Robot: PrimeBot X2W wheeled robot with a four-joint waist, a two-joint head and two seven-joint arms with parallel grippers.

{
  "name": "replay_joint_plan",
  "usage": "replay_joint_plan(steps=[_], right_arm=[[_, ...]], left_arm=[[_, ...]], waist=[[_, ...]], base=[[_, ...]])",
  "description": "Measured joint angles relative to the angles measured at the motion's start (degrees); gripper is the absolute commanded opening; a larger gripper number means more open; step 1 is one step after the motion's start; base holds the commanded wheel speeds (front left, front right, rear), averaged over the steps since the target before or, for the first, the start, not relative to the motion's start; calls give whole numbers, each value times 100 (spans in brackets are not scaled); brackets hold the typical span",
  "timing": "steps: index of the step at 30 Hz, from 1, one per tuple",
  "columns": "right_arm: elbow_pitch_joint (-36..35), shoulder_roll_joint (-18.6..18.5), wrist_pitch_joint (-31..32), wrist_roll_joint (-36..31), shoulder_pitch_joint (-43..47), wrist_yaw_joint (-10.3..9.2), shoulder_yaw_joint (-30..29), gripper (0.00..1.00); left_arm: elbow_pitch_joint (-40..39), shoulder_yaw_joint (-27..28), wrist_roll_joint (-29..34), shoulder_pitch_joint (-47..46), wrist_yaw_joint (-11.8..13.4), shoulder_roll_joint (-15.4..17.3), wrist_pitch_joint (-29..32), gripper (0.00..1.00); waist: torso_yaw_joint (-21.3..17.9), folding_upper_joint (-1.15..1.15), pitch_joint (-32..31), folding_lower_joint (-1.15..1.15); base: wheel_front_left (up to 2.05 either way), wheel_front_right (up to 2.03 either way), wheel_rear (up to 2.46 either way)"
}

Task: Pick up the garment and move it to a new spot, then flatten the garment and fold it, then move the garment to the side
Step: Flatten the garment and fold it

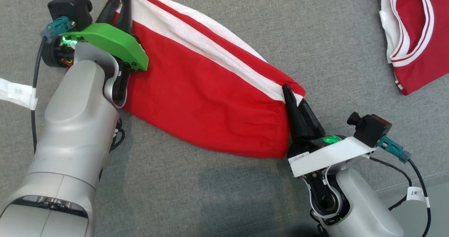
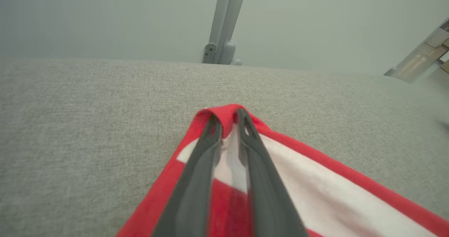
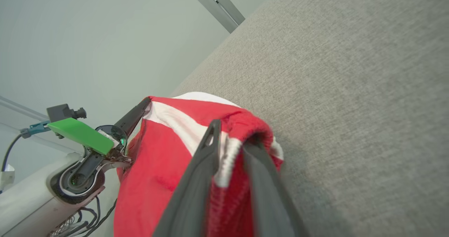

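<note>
The garment (image 1: 203,100), red with a white stripe along its far edge, lies stretched slantwise on the grey cloth surface (image 1: 224,195) between my two grippers. My left gripper (image 1: 119,4) is at its far left corner. In the left wrist view (image 2: 227,119) its jaws stand slightly parted with the red hem (image 2: 228,112) looped over the tips. My right gripper (image 1: 294,96) is at the far right corner. In the right wrist view (image 3: 231,135) its jaws are apart, with bunched garment (image 3: 158,181) between and over them.
A second red garment with white trim (image 1: 414,37) lies at the far right. A white tag (image 1: 14,93) and black cable run along the left edge. A grey post (image 2: 224,23) rises behind the surface's far edge. Bare grey surface lies in front of the garment.
</note>
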Motion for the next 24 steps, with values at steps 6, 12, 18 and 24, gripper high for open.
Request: replay_joint_plan(steps=[6, 12, 18, 24], right_arm=[[0, -5, 1, -215, 86, 0, -46, 100], [-119, -8, 1, -560, 298, 0, -290, 100], [-242, -14, 1, -1074, 648, -1, -657, 100], [-347, -12, 1, -1370, 954, -1, -888, 100]], left_arm=[[20, -231, -98, -25, 0, -38, -1, 100], [-43, -343, -198, 55, -1, 8, -1, 100], [-495, -292, -196, 619, -1, 94, -9, 100], [-931, -224, -143, 1410, -1, 99, -8, 100]], waist=[[-30, 0, -108, 0], [-32, 0, -246, 0], [13, 0, -411, 0], [56, 0, -623, 0]], base=[[0, 0, 0], [0, 0, 0], [0, 0, 0], [0, 0, 0]])
